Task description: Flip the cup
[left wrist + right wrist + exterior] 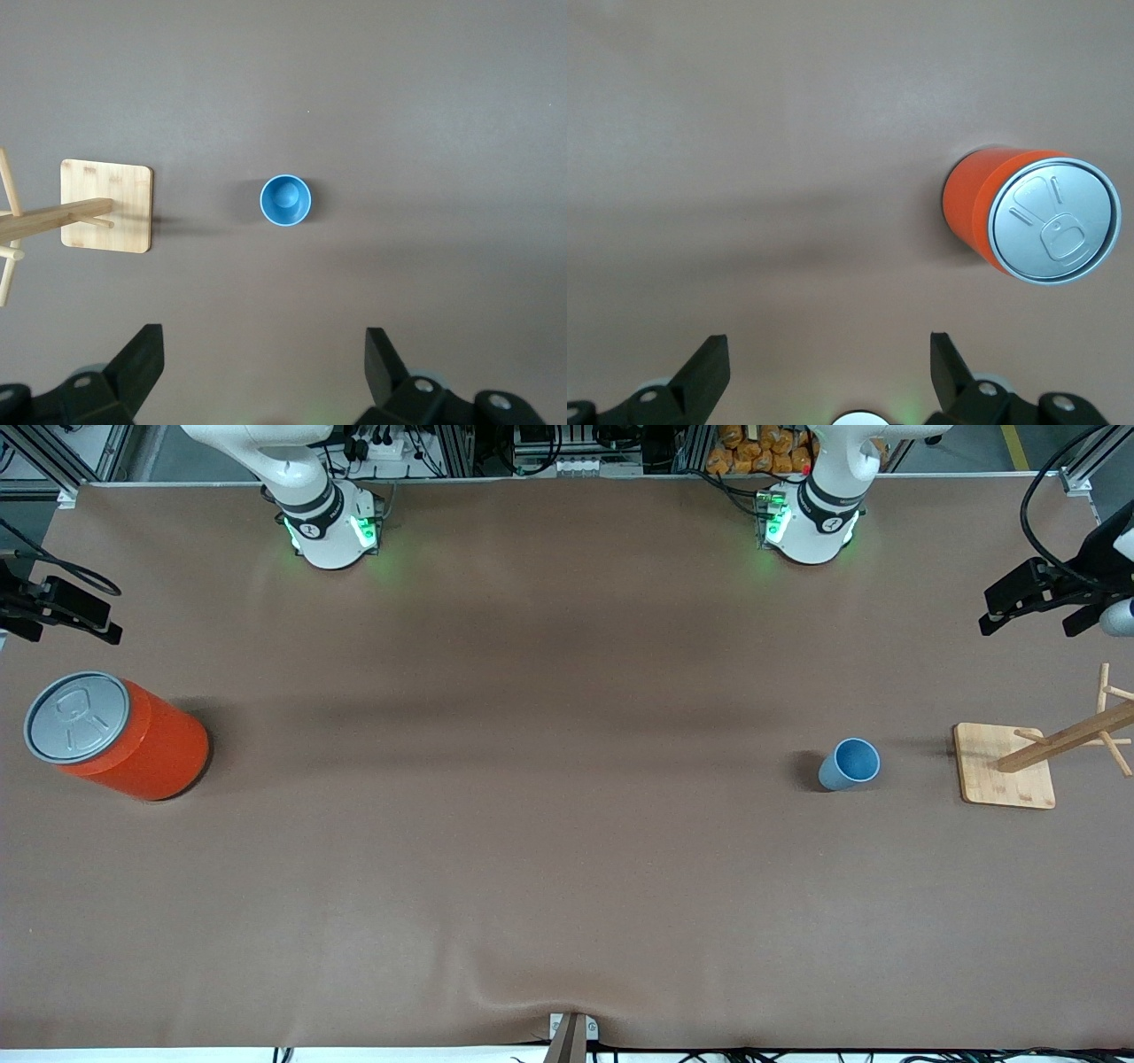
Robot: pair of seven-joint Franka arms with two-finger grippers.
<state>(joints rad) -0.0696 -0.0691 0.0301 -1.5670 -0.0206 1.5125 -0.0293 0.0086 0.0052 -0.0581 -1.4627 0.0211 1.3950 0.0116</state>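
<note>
The small light-blue cup stands on the brown table toward the left arm's end, with its wide mouth facing up. My left gripper hangs high over the table close to the cup, open and empty, touching nothing. Over the right arm's end of the table, my right gripper is also high up, open and empty. Both hands show in the front view, as do the two arm bases.
A wooden rack with pegs on a square base stands beside the cup, closer to the table's end. A large orange can with a grey pull-tab lid stands at the right arm's end.
</note>
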